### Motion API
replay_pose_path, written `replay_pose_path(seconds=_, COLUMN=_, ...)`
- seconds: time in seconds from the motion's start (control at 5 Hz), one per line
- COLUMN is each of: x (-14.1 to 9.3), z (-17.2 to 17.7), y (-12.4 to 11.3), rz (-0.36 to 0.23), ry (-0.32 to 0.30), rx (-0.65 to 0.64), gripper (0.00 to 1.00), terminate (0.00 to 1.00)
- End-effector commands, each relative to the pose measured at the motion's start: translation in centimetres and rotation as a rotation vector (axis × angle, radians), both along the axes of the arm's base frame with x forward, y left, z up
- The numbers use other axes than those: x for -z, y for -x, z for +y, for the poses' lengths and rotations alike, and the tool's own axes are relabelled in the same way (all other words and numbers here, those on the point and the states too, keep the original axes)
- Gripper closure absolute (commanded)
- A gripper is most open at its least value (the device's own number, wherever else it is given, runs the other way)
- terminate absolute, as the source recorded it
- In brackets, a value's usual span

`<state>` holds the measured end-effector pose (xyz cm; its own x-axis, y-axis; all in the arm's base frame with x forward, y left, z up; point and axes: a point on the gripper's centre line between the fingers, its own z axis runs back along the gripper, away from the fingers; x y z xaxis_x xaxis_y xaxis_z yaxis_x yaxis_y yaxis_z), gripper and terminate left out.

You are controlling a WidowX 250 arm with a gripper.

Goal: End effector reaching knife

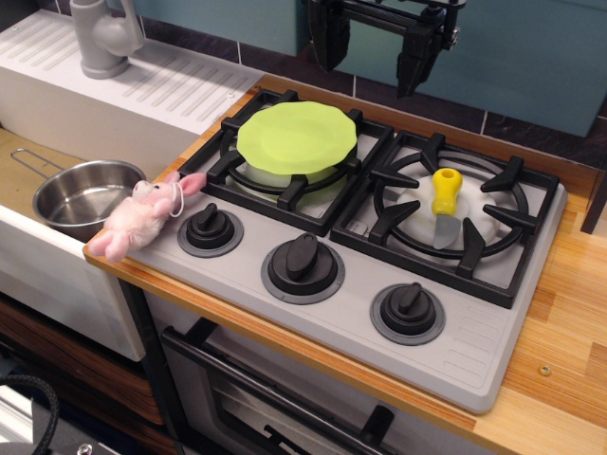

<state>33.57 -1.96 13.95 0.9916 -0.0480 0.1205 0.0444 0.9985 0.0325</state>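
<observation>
Knife [444, 207] on the right burner grate [446, 204] of a toy stove [474, 332], near the counter's right edge: its long axis runs front to back, yellow handle toward the back wall, short grey blade pointing at the front edge. Black gripper [373, 43] hangs well above the stove's back edge, fingers apart and holding nothing, well apart from the knife. Green plate [297, 137] covers the left burner. Three black knobs [303, 263] line the grey stove front. Pink plush toy [140, 215] lies at the stove's left front corner, beside a steel pot [81, 194] in the sink. Wooden counter [560, 379] surrounds the stove; teal wall [531, 47] and grey faucet [104, 36] stand behind.
</observation>
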Motion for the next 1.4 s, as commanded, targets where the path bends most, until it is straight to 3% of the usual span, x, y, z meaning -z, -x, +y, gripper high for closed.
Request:
replay_pose_path(seconds=0.0, x=0.0, z=0.0, y=0.0, rz=0.000, ry=0.000, rx=0.000, gripper=0.00, terminate=0.00)
replay_pose_path(seconds=0.4, x=2.2, z=-2.9, y=-2.0, rz=-0.036, ry=-0.029, rx=-0.075, gripper=0.00, terminate=0.00)
replay_pose_path(seconds=1.2, x=6.1, z=-5.5, y=-3.7, rz=-0.136, ry=0.010, rx=-0.104, gripper=0.00, terminate=0.00)
